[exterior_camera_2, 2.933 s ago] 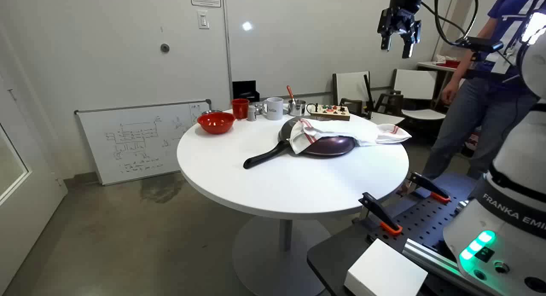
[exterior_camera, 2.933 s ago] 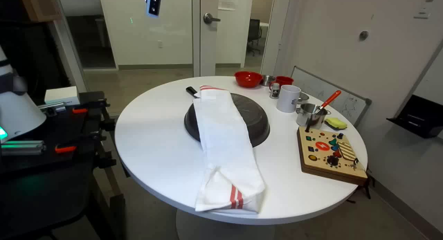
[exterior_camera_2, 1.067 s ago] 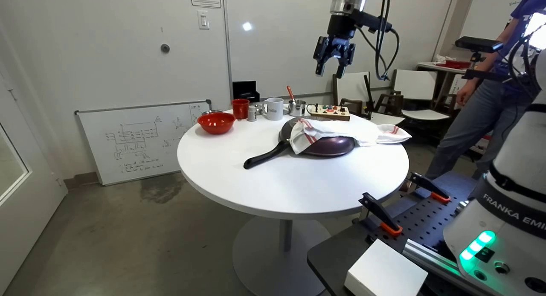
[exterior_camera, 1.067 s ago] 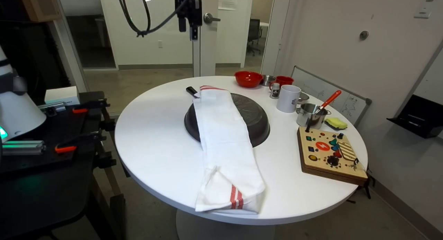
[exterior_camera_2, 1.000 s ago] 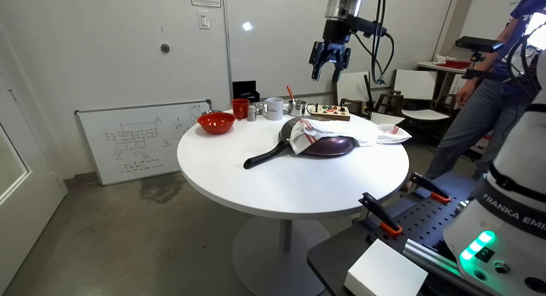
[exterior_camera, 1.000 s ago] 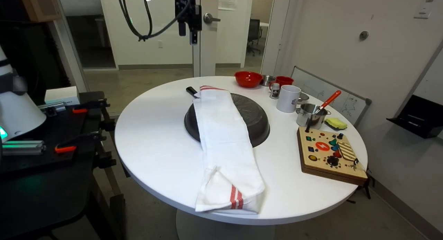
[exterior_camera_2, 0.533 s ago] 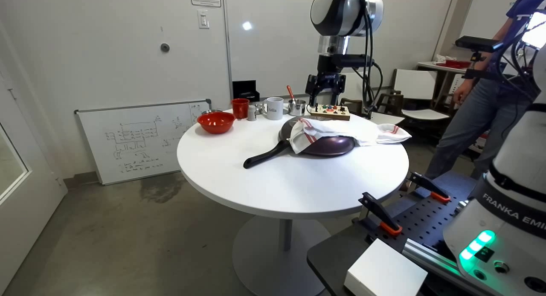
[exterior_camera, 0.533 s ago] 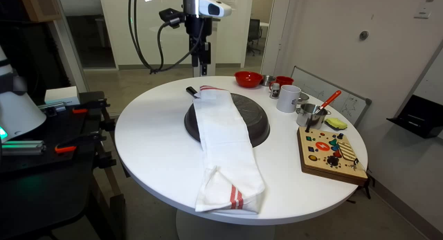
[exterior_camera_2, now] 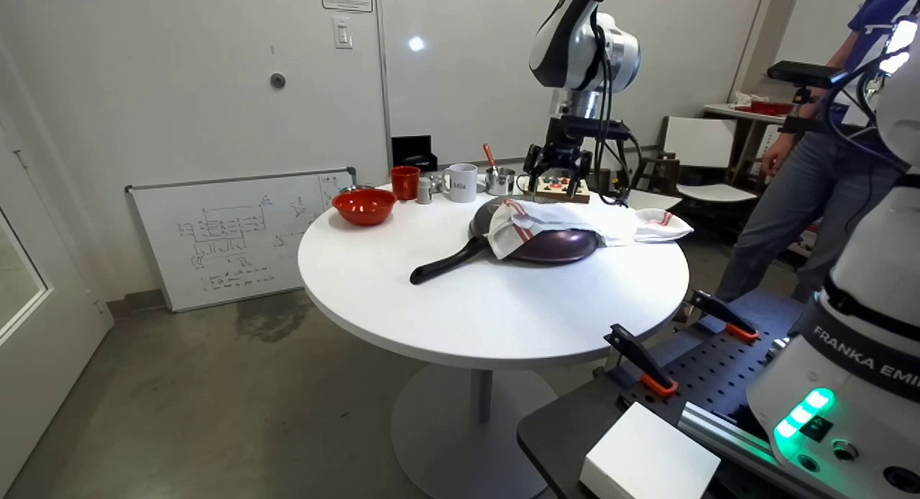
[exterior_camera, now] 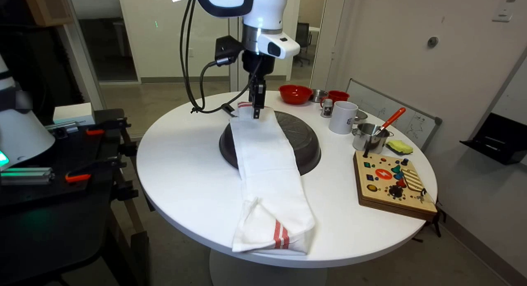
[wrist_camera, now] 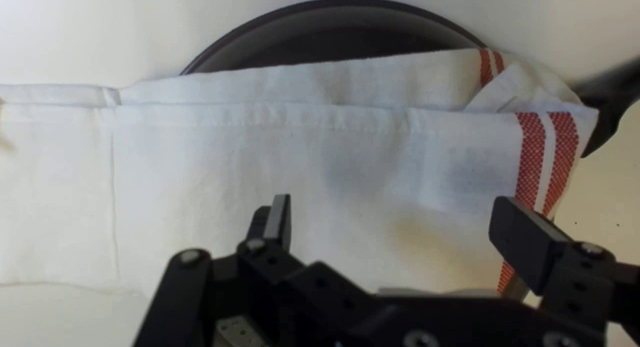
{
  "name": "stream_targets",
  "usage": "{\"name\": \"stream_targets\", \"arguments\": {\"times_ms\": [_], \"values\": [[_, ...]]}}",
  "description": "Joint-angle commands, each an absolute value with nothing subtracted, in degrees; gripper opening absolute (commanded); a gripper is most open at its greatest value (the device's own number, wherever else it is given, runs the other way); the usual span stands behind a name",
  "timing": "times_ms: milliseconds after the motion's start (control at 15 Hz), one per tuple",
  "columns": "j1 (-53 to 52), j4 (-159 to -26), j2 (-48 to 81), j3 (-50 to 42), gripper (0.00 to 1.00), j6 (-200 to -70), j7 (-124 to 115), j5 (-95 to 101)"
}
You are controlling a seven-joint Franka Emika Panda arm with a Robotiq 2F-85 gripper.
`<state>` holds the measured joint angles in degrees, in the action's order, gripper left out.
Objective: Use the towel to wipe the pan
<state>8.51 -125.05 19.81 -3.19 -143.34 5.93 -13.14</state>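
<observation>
The towel, a long white cloth with red stripes, lies across the pan and onto the table in both exterior views (exterior_camera: pixel 271 166) (exterior_camera_2: pixel 568 215). It fills much of the wrist view (wrist_camera: pixel 320 157). The pan is round and dark, partly covered by the towel, in both exterior views (exterior_camera: pixel 302 141) (exterior_camera_2: pixel 557 249) and the wrist view (wrist_camera: pixel 350 37). Its black handle (exterior_camera_2: pixel 445 265) sticks out from under the towel's striped end. My gripper (exterior_camera: pixel 255 109) is open and empty over the towel near that end, also in an exterior view (exterior_camera_2: pixel 552 190). In the wrist view its fingers (wrist_camera: pixel 392 212) are wide apart. The fingertips do not touch the cloth.
On the round white table (exterior_camera: pixel 185 183) stand a red bowl (exterior_camera: pixel 295 94), a white mug (exterior_camera: pixel 343 118), a red mug (exterior_camera: pixel 338 96), a steel pot (exterior_camera: pixel 367 137) with a red-handled utensil, a yellow-green sponge (exterior_camera: pixel 399 146) and a wooden switch board (exterior_camera: pixel 393 183). A person (exterior_camera_2: pixel 812 161) stands behind.
My gripper has moved from high up beside the table to over the pan and down close to the towel, staying open. The towel and the pan have not visibly moved.
</observation>
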Motion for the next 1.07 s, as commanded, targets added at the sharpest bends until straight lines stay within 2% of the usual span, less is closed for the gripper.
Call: {"name": "stream_targets", "arguments": {"times_ms": [0, 467, 1000], "values": [[9.8, -120.14, 22.5, -0.39, 1.0, -141.26, 6.94, -17.65], [8.03, -118.39, 22.16, 4.88, 1.0, -136.3, 11.0, -18.34], [2.62, -122.17, 22.76, 0.97, 1.0, -139.96, 5.86, -5.31]]}}
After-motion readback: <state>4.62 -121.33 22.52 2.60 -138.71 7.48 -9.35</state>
